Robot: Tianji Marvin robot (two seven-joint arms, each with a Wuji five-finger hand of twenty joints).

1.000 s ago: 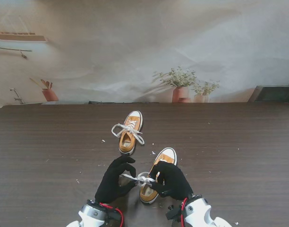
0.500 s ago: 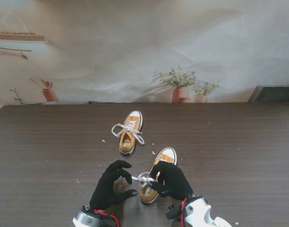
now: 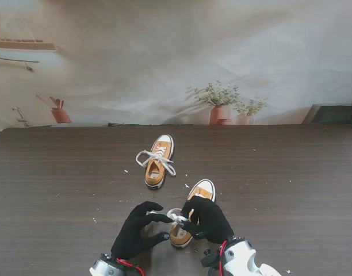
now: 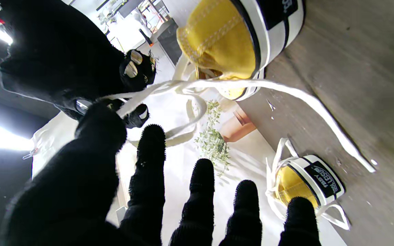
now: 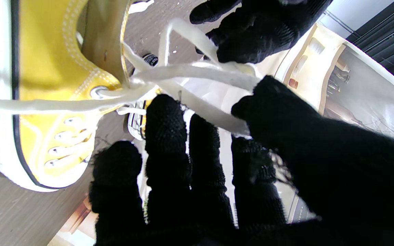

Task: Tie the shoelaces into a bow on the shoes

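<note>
Since half a second ago the left hand (image 3: 138, 230) has closed back in toward the near shoe (image 3: 189, 213), its fingertips now reaching the white lace (image 3: 177, 217) again after having drawn away to the left. In the left wrist view its thumb (image 4: 99, 128) presses against a strand of lace (image 4: 217, 83) while the other fingers stand spread and straight, so whether it truly grips the strand I cannot tell. The right hand (image 3: 207, 219) sits just beside it over the same shoe, close to the tabletop's near edge; the right wrist view shows its thumb (image 5: 268, 102) and fingers pinched on a lace strand (image 5: 200, 73) that runs from the top eyelets of the yellow canvas. A small loop of lace stands between the two hands. A loose lace end sticks out in the air above the dark wood tabletop (image 3: 291, 172). Farther from me, toward the middle of the tabletop, the second shoe (image 3: 158, 161) lies apart from both hands, its laces (image 3: 155, 156) spilling out loosely to either side. Potted plants (image 3: 219, 103) stand beyond the far edge.
</note>
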